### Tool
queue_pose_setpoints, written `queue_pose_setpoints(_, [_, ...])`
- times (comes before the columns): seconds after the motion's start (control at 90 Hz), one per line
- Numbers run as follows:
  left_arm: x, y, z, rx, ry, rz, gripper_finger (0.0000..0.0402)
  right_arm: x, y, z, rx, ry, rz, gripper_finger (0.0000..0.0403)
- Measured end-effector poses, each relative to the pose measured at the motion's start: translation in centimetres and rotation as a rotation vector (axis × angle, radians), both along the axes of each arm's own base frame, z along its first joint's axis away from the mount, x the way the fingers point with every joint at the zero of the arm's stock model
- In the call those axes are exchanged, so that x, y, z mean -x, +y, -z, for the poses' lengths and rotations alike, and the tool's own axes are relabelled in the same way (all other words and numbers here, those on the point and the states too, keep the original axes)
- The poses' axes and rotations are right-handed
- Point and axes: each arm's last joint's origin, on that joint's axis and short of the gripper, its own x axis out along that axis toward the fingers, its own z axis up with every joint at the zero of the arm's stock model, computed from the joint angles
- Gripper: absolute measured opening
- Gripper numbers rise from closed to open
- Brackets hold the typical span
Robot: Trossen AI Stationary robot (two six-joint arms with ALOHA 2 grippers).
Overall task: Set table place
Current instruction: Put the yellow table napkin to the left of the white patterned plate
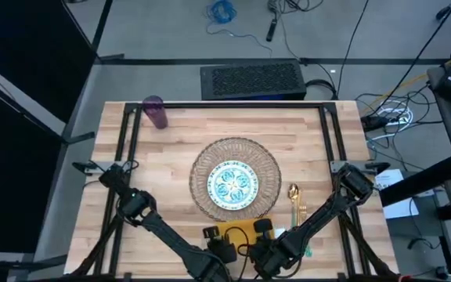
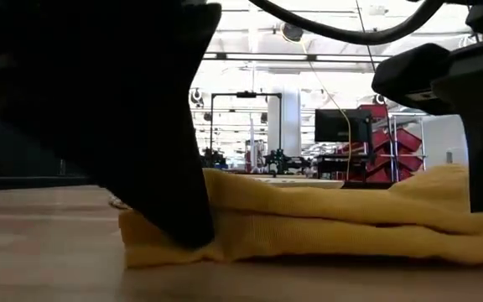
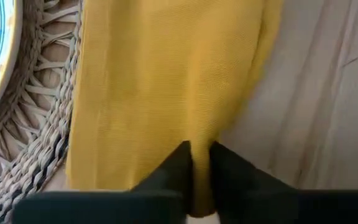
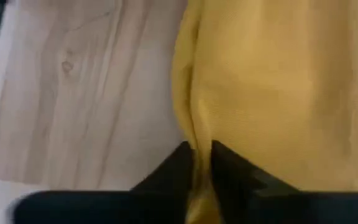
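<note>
Presently both claws are shut on the napkin (image 1: 237, 229), mustard-yellow cloth lying on the counter (image 1: 178, 145) at the near rim of the woven mat (image 1: 200, 160). Left claw (image 3: 201, 163) pinches a fold at one edge, the mat's weave just beside it; right claw (image 4: 202, 163) pinches a bunched ridge at the opposite edge, bare wood alongside. From the low view, cloth sits in soft stacked folds, flat on the counter. Judgement: light, limp, will sag and crease between the two holds; not fragile, not slippery, ribbed weave gives grip. Best held at edges or corners, both sides kept taut, to stop it drooping. Plate (image 1: 234, 184) sits centred on the mat; gold cutlery (image 1: 294, 202) just right of the mat; purple cup (image 1: 156, 111) well beyond it, far left.
</note>
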Motion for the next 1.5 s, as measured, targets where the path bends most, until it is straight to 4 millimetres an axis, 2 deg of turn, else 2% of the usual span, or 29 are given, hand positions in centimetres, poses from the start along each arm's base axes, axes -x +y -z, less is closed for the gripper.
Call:
queue_pose_setpoints(0.167, [0.1,0.0,-0.1,-0.006,0.007,0.001,0.0002,0.0,0.0,0.1,0.003,-0.001,0.008,0.0002])
queue_pose_setpoints(0.289, [0.8,0.0,-0.5,-0.039,0.025,-0.011,0.0001,0.2,-0.2,-0.6,-0.007,0.009,0.009,0.0001])
queue_pose_setpoints(0.456, [1.7,-0.1,-3.1,-0.048,-0.019,-0.022,0.0000,-0.4,-0.6,-2.8,0.032,0.036,-0.011,0.0001])
queue_pose_setpoints(0.9, [3.1,0.7,-6.4,-0.039,-0.029,-0.079,0.0000,-3.1,-1.4,-8.4,0.022,0.070,-0.098,0.0000])
queue_pose_setpoints(1.267, [4.7,2.1,-9.4,-0.099,0.005,-0.084,0.0000,-6.4,-4.1,-12.4,0.029,-0.010,-0.159,0.0000])
queue_pose_setpoints(1.5, [5.6,3.0,-9.7,-0.178,0.056,-0.121,0.0000,-7.8,-6.8,-12.8,0.065,-0.004,-0.165,0.0000])
